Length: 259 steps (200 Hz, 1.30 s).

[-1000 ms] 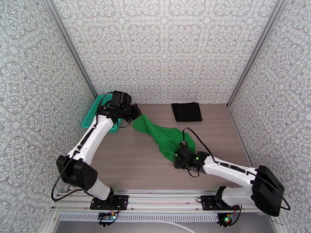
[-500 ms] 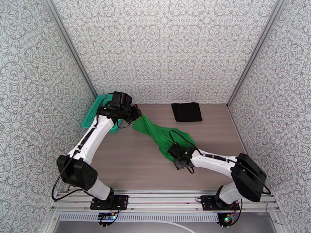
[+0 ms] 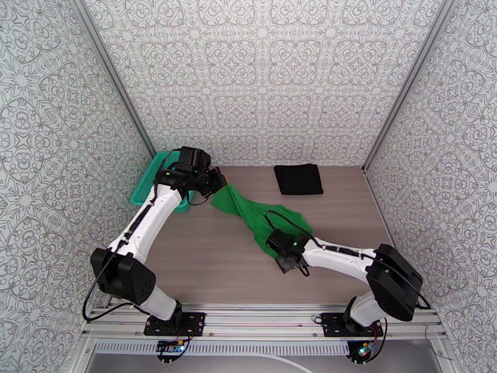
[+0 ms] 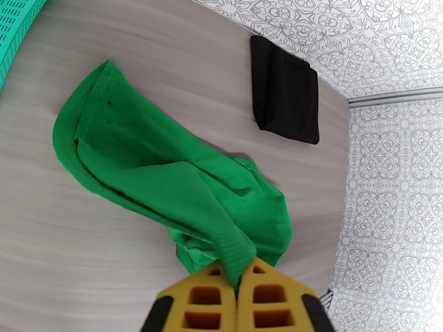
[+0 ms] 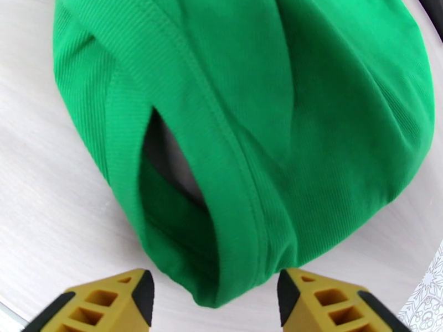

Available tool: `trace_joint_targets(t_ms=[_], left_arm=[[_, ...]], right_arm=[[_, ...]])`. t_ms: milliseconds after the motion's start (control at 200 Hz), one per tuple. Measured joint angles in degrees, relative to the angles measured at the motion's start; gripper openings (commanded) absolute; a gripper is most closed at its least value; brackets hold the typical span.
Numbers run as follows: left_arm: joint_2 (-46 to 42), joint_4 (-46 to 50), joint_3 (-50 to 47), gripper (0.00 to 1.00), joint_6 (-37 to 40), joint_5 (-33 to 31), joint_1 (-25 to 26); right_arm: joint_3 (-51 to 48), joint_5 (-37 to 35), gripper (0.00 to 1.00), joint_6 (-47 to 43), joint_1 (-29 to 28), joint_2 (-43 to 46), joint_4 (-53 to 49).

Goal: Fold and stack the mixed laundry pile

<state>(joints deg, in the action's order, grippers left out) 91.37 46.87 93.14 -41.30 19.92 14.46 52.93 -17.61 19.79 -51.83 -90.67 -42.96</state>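
The bright green T-shirt lies stretched and bunched across the middle of the table, also seen as green T-shirt and green T-shirt. My left gripper is shut on its far left end, a ribbed fold pinched between the yellow fingers. My right gripper is open at the shirt's near end, its yellow fingertips straddling the hem just short of the cloth. The black garment lies folded flat at the back right, black garment.
A teal mesh basket stands at the back left behind my left arm, its rim at the corner of the left wrist view. Patterned walls close in the table on three sides.
My right arm has swung left and forward, keeping its gripper at the shirt's near end. The left gripper keeps its hold, barely moved.
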Motion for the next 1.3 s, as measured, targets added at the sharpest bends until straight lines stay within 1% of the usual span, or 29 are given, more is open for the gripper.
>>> trace_joint_targets(t_ms=[185, 285, 555, 610, 680, 755, 900, 990, 1080, 1205, 1295], left_arm=[[0.0, 0.0, 0.0, 0.00, 0.0, 0.0, 0.0], [0.0, 0.0, 0.0, 0.00, 0.0, 0.0, 0.0], [0.0, 0.0, 0.0, 0.00, 0.0, 0.0, -0.1], [0.0, 0.0, 0.0, 0.00, 0.0, 0.0, -0.1], [0.0, 0.0, 0.0, 0.00, 0.0, 0.0, -0.2], [0.0, 0.0, 0.0, 0.00, 0.0, 0.0, -0.3], [0.0, 0.0, 0.0, 0.00, 0.0, 0.0, -0.9], [-0.5, 0.1, -0.6, 0.00, 0.5, 0.3, -2.6], [-2.3, 1.8, -0.9, 0.00, 1.3, 0.3, -5.5], [-7.1, 5.7, 0.2, 0.00, 3.1, 0.2, -8.7], [-11.1, 9.6, 4.3, 0.00, 5.0, 0.8, -9.1]], right_arm=[[1.5, 0.0, 0.60, -0.4, -0.5, -3.7, 0.0], [2.6, -0.5, 0.56, -0.3, -0.6, -5.2, -0.2], [3.3, -3.2, 0.29, 1.0, -0.6, -6.4, -1.7], [3.3, -3.6, 0.22, 1.1, -0.6, -6.4, -2.0], [3.3, -4.2, 0.10, 1.4, -0.6, -6.4, -2.4], [3.3, -4.7, 0.00, 2.2, -0.6, -6.4, -2.8], [3.3, -6.2, 0.00, 2.5, -0.6, -5.3, -4.5], [3.8, -8.7, 0.00, 2.4, -0.6, -1.2, -7.4], [6.6, -12.2, 0.00, 2.2, -0.6, 6.1, -11.8], [15.2, -18.1, 0.00, 0.8, -0.6, 17.8, -16.6], [22.5, -21.2, 0.00, -1.3, -0.6, 25.9, -18.5]])
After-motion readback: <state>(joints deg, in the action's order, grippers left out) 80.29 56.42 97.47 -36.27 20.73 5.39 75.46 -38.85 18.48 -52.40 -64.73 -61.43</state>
